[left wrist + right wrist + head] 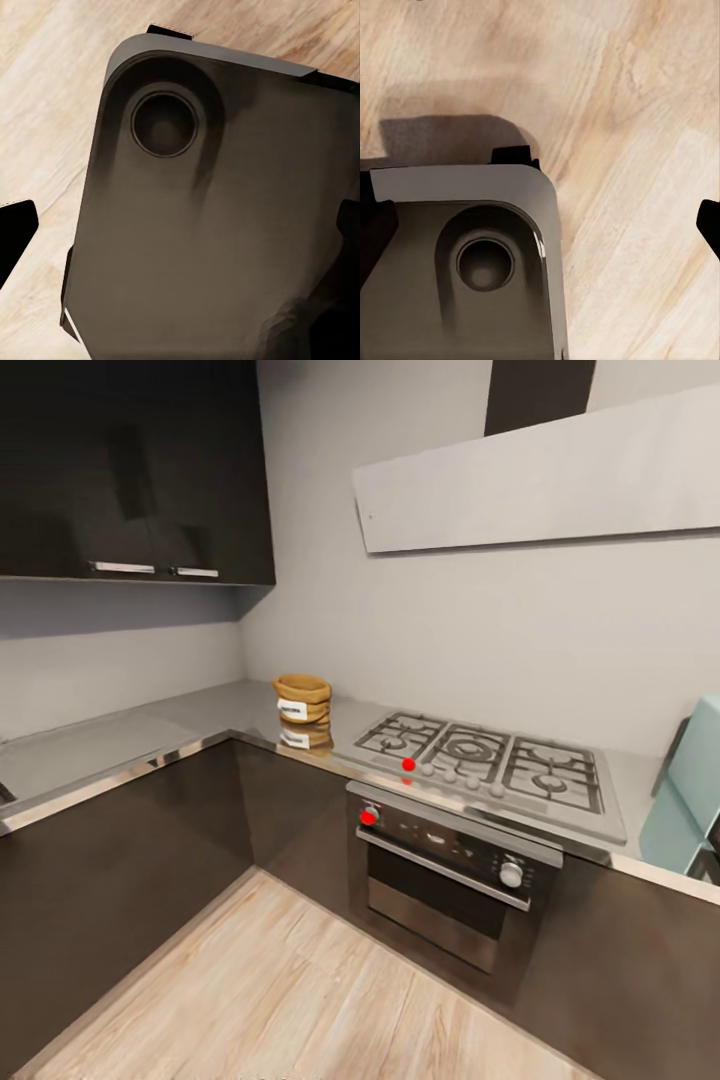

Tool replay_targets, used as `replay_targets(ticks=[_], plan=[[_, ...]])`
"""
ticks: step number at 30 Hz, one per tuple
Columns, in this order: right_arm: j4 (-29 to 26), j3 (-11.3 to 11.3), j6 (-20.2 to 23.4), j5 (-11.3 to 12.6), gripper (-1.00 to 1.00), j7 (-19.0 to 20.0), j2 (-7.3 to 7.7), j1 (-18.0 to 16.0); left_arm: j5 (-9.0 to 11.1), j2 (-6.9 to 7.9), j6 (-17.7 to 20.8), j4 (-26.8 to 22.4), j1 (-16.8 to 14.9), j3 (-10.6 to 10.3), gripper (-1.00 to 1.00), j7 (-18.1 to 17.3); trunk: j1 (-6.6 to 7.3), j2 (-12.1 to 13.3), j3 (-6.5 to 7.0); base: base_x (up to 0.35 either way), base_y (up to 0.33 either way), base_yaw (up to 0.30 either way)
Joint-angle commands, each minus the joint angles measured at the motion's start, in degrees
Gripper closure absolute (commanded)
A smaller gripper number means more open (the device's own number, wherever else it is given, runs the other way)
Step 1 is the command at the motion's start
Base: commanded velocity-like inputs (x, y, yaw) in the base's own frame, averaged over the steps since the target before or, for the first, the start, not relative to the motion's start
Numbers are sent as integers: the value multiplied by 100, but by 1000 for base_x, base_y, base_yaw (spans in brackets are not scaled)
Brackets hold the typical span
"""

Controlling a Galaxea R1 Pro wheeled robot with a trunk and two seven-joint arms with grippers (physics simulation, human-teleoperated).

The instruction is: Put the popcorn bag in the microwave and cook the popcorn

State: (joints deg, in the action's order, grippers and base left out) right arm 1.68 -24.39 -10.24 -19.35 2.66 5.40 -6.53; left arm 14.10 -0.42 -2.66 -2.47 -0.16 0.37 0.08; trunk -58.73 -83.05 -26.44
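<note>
In the counter corner, left of the hob, the bag is sitting upright on the countertop, its reflection being thrown on the glossy top just in front of it. Its rolled rim is facing up and the white label is facing the room. The microwave is being cut by the right edge of the head view, well apart from the bag, with the hob between them. Below the hob the oven is being shown with its knobs.

In both wrist views the robot base is being seen over the wood floor; dark finger tips are barely being caught at the picture edges, so how wide either gripper is standing cannot be told.

The bag is being judged as light, soft cloth, likely to sag and give under pressure, not fragile, not slippery. Loose popcorn inside is being assumed; none is visible. A hold across the rolled rim or around the squat body, kept upright, is being judged safest against spilling. The robot is being judged too far off; approach is pending.
</note>
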Motion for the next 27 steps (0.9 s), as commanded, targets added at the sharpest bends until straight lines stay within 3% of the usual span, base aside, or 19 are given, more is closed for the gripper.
replay_targets(ticks=[1,15,20,27], plan=[[18,-48,-35,-34,-100,15,5,-6,31,-2,-15,1,-1,2,-100,1,0,-3,-5,0,0,270],[17,-48,-42,-34,-100,15,5,-6,31,-2,-15,1,-1,4,-100,1,0,-3,-5,0,0,262],[16,-47,-16,-34,-100,-495,-3,-6,31,-2,-15,1,-1,7,-100,1,0,-3,-5,0,0,35],[16,-35,-16,-66,-100,-574,-9,-6,36,6,-12,1,-1,-5,-100,-2,0,-3,-5,0,0,1]])
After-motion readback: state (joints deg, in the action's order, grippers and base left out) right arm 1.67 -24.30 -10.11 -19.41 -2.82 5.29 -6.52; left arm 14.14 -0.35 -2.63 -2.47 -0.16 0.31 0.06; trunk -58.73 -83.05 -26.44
